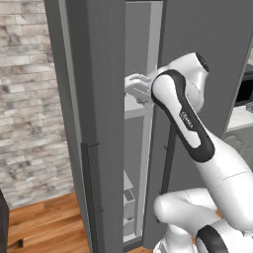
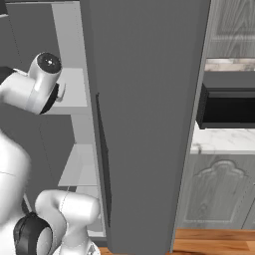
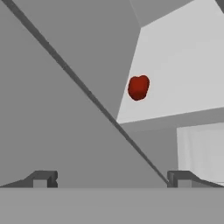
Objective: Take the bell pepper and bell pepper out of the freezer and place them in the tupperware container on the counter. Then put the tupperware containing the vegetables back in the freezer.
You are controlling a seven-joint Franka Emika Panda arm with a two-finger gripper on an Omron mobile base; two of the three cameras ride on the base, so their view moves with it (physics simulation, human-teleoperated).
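Observation:
The freezer [image 1: 142, 44] stands with its dark grey door [image 2: 149, 124] ajar, showing pale shelves inside. My arm reaches through the gap at upper-shelf height, and my white hand [image 1: 137, 87] is just inside the opening. One red bell pepper [image 3: 138, 87] sits on a pale shelf in the hand view, ahead of my gripper [image 3: 111, 179] and a little to the right, well apart from it. The fingertips [image 3: 41, 179] stand wide apart with nothing between them, so the gripper is open. The tupperware container is out of view.
A dark door edge runs diagonally across the hand view, close on the left. The white marble counter [image 2: 224, 142] with a black microwave [image 2: 229, 107] lies right of the freezer. A brick wall [image 1: 29, 99] and wood floor [image 1: 44, 222] are on the left.

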